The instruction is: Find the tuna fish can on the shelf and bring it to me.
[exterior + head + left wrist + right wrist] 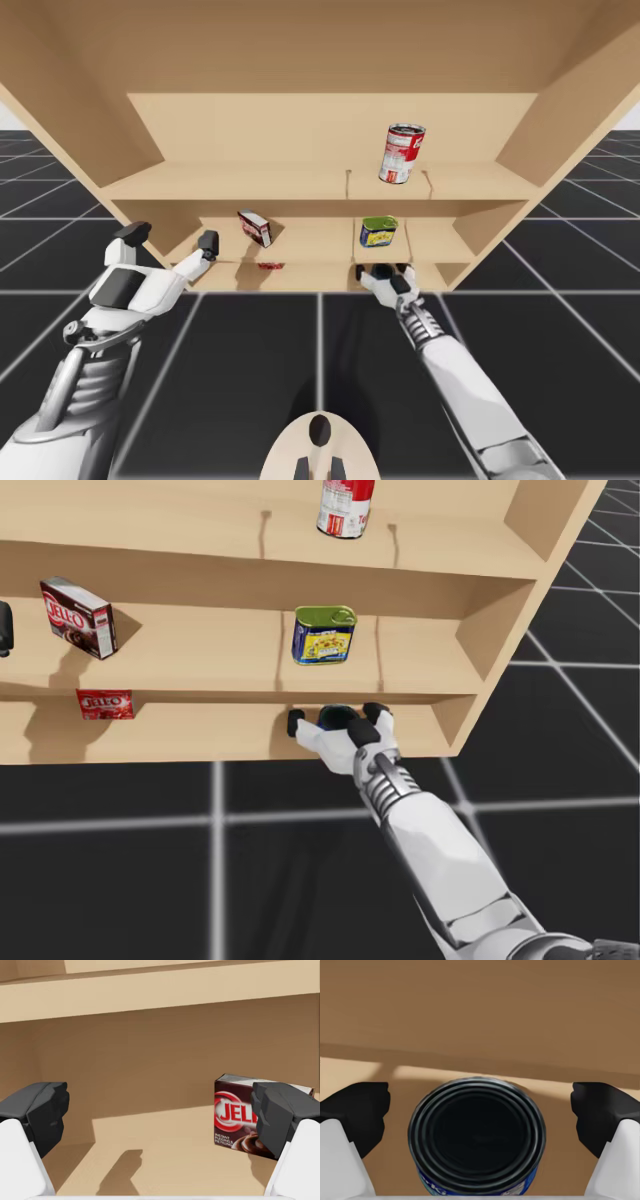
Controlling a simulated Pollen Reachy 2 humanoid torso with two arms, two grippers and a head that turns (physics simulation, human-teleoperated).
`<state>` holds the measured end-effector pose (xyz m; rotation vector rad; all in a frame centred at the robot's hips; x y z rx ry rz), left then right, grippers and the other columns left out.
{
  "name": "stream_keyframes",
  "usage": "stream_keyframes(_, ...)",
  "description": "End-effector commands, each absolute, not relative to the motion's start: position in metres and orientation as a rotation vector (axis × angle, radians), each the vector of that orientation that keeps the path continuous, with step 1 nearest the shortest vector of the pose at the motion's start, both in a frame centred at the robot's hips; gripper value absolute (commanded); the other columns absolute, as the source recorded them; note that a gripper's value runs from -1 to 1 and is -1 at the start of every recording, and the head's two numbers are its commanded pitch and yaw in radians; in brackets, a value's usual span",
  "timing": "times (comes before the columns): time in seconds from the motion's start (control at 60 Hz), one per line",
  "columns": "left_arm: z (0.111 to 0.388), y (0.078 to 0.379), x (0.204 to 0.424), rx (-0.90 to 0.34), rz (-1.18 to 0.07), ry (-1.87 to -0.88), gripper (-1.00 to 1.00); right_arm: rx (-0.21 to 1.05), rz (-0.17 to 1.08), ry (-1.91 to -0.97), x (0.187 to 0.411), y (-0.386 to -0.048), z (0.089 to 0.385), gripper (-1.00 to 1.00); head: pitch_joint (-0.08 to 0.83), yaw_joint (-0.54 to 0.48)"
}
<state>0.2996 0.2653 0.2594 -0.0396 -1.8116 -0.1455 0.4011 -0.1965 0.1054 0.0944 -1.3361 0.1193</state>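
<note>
The tuna can, low and round with a dark lid and a blue label, stands on the bottom board of the wooden shelf. My right gripper is open around it, a finger on each side and a gap to both. From my head the can shows between the same black fingertips. From above, my right gripper is at the bottom board's front edge. My left gripper is open at the middle board, left of a dark red box, and holds nothing.
A green-lidded blue and yellow rectangular can stands on the middle board above the tuna can. A red and white tall can is on the top board. A small flat red box lies on the bottom board, further left. The dark red box is ahead of my left gripper's one finger.
</note>
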Motion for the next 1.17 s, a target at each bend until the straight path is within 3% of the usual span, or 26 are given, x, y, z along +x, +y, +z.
stream_keyframes(0.017, 0.26, 0.266, 0.299, -0.04, -0.146, -1.811, -1.0, 0.123, 0.154, -1.203, 0.389, -0.171, 0.086, -1.0, 0.606, -0.22)
stream_keyframes(0.05, 0.26, 0.266, 0.299, -0.04, -0.145, -1.811, -1.0, 0.109, 0.14, -1.203, 0.386, -0.17, 0.086, -0.59, 0.606, -0.22)
stream_keyframes(0.067, 0.26, 0.266, 0.299, -0.041, -0.145, -1.811, -1.0, 0.111, 0.138, -1.203, 0.385, -0.17, 0.086, -0.15, 0.606, -0.22)
stream_keyframes(0.083, 0.26, 0.266, 0.299, -0.04, -0.145, -1.81, -1.0, 0.117, 0.14, -1.199, 0.383, -0.171, 0.086, 0.74, 0.607, -0.22)
stream_keyframes(0.117, 0.26, 0.266, 0.299, -0.04, -0.146, -1.81, -1.0, 0.114, 0.138, -1.197, 0.382, -0.171, 0.087, 0.94, 0.607, -0.22)
stream_keyframes(0.4, 0.26, 0.265, 0.299, -0.04, -0.148, -1.809, -1.0, 0.123, 0.111, -1.198, 0.371, -0.175, 0.092, 1.0, 0.606, -0.22)
stream_keyframes(0.7, 0.26, 0.265, 0.299, -0.038, -0.143, -1.811, -1.0, 0.166, 0.088, -1.37, 0.367, -0.177, 0.136, 1.0, 0.606, -0.22)
stream_keyframes(0.9, 0.26, 0.265, 0.298, -0.038, -0.144, -1.812, -1.0, 0.192, 0.11, -1.468, 0.342, -0.171, 0.161, 1.0, 0.602, -0.22)
stream_keyframes(1.167, 0.26, 0.265, 0.298, -0.036, -0.145, -1.813, -1.0, 0.249, 0.109, -1.472, 0.286, -0.172, 0.172, 1.0, 0.604, -0.22)
